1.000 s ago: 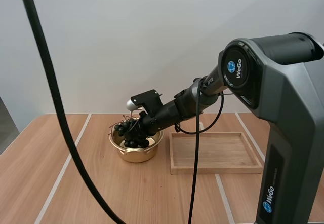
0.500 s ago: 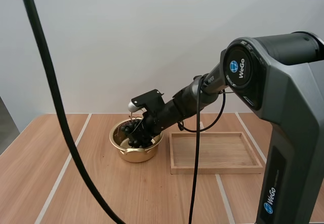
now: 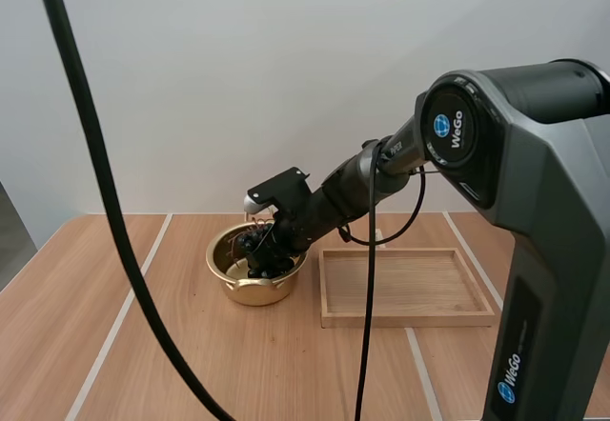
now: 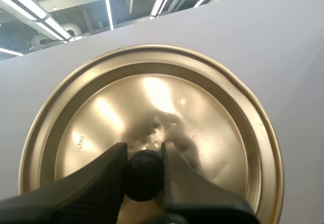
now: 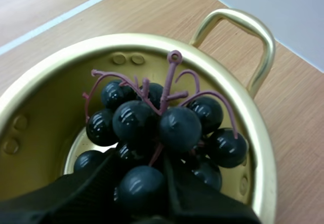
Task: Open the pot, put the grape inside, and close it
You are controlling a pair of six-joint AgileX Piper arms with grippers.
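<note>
1. Our right gripper [image 5: 144, 188] is clenched on the bunch of grapes [image 5: 162, 122]. Its two fingers pinch the dark berries at the near end of the bunch, and one berry sits between the tips.
2. The bunch is inside the pot [image 3: 250, 292], below the rim. The pot stands open on the table [image 3: 191, 364], just beside the wooden tray [image 3: 410, 319], on the side toward our left.
3. The grapes lie straight ahead of the right fingers, and the long axis of the bunch continues the line of these fingers. The purple stem [image 5: 169, 82] points away from the gripper, toward the far wall near the handle [image 5: 253, 31].
4. The right arm enters the pot on a slant from the tray side, so we judge that the free way out is back and up along this same line.
5. The lowest berries seem close to the bottom of the pot, but we cannot tell if they touch it.
6. Our left gripper [image 4: 143, 155] is closed on the black knob [image 4: 144, 176] of the lid [image 4: 212, 112] and holds the lid by it.
7. We judge that the coming move is to release the bunch. The right arm is the one at the pot and must leave before the lid can go on, and the stem may catch on a finger
</note>
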